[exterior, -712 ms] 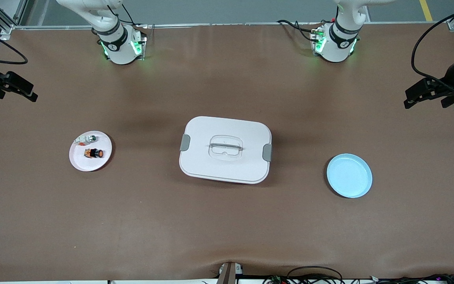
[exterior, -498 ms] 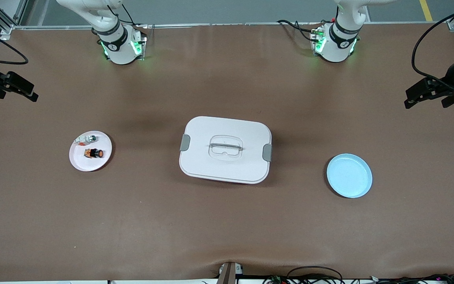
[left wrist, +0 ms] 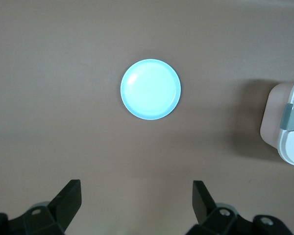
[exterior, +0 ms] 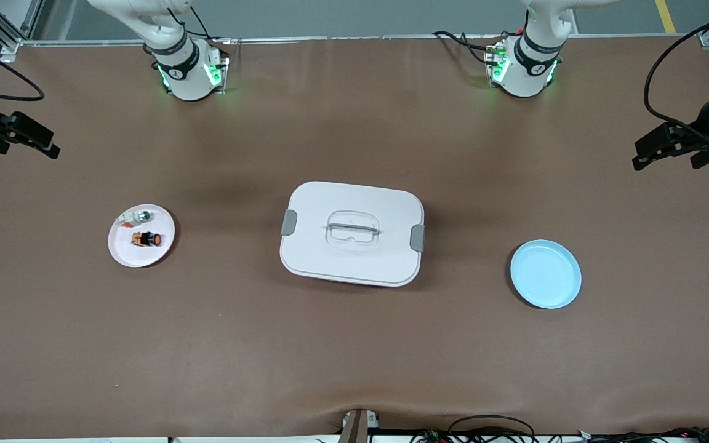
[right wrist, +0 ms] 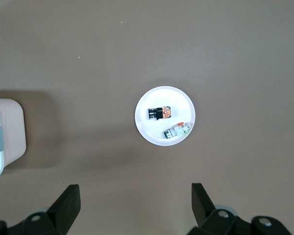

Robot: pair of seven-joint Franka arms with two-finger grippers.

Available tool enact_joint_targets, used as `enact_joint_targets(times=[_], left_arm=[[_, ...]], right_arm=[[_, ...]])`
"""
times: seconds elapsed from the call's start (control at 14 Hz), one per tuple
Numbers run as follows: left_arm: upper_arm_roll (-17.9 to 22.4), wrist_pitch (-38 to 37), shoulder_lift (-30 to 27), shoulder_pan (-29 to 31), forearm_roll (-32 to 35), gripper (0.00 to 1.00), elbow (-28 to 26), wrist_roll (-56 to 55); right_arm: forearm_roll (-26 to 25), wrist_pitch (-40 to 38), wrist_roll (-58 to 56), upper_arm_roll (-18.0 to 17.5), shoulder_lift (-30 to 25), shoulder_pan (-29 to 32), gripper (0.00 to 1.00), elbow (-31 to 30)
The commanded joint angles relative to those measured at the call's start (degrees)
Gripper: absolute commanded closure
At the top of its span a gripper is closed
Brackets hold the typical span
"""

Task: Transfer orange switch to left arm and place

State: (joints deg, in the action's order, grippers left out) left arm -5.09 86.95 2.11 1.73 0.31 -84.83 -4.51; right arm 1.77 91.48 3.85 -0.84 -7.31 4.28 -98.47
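Note:
The orange switch (exterior: pixel 147 239) lies on its side on a small white plate (exterior: pixel 128 252) toward the right arm's end of the table, next to a silver-and-white part (exterior: pixel 135 216). In the right wrist view the switch (right wrist: pixel 159 113) shows on the plate (right wrist: pixel 159 99), well clear of my fingers. The white box (exterior: pixel 352 234) stands at the table's middle. My right gripper (exterior: pixel 53 144) hangs open and empty high over its end of the table. My left gripper (exterior: pixel 636 155) hangs open and empty over the other end, with the blue plate (left wrist: pixel 150 89) below it.
The empty light-blue plate (exterior: pixel 545 274) lies toward the left arm's end, slightly nearer the camera than the box. A corner of the box (left wrist: pixel 289 122) with a grey latch shows in each wrist view (right wrist: pixel 2 137). Brown tabletop lies around everything.
Both arms have shifted only very slightly. Nothing on the table has moved, and both grippers stay open.

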Motion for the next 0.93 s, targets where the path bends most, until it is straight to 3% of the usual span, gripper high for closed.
enact_joint_targets(times=[0.0, 0.85], left_arm=[[0.08, -0.64, 0.7, 0.38, -0.31, 0.0, 1.42, 0.81], [0.08, 1.73, 1.41, 0.91, -0.22, 0.0, 0.45, 0.99]], right_arm=[[0.69, 0.36, 0.1, -0.12, -1.57, 0.46, 0.0, -1.2], [0.69, 0.19, -0.25, -0.12, -1.57, 0.99, 0.0, -1.2]])
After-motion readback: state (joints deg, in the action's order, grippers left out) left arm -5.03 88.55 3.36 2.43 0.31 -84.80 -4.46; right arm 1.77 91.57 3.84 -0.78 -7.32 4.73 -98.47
